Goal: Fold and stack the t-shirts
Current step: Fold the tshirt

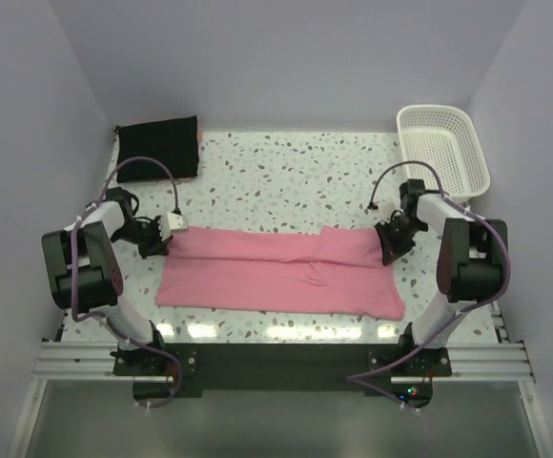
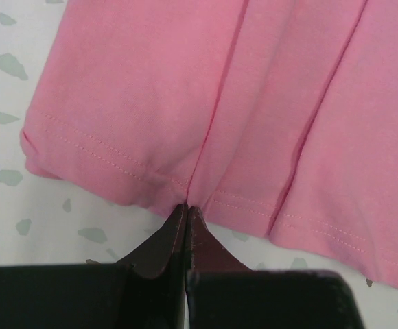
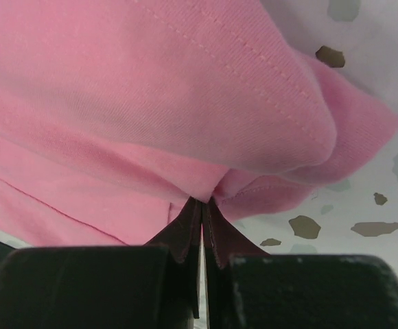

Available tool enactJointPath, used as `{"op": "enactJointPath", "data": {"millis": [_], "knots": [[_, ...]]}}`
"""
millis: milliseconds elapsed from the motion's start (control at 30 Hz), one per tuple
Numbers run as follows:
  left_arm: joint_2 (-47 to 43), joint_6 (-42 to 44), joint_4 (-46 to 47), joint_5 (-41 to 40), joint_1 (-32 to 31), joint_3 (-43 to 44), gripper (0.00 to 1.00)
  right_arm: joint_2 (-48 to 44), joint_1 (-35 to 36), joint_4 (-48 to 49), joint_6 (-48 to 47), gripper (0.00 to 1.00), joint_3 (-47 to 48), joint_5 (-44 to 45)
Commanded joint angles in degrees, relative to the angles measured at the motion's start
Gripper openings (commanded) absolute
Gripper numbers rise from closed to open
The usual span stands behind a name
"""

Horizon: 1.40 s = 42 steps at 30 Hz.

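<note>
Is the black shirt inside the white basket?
No, the folded black shirt lies on the table in the far left corner, while the white basket stands apart in the far right corner.

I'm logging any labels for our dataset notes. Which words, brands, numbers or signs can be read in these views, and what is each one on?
None can be read.
The pink t-shirt, the folded black garment, the white basket and the speckled table carry no visible print, tag or label in any view.
</note>
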Motion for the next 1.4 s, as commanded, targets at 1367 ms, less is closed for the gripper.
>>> {"op": "enactJointPath", "data": {"millis": [1367], "knots": [[4.2, -3.1, -2.1, -2.5, -1.1, 7.6, 0.00, 9.6, 1.4, -3.3, 3.4, 0.00, 16.9, 5.7]]}}
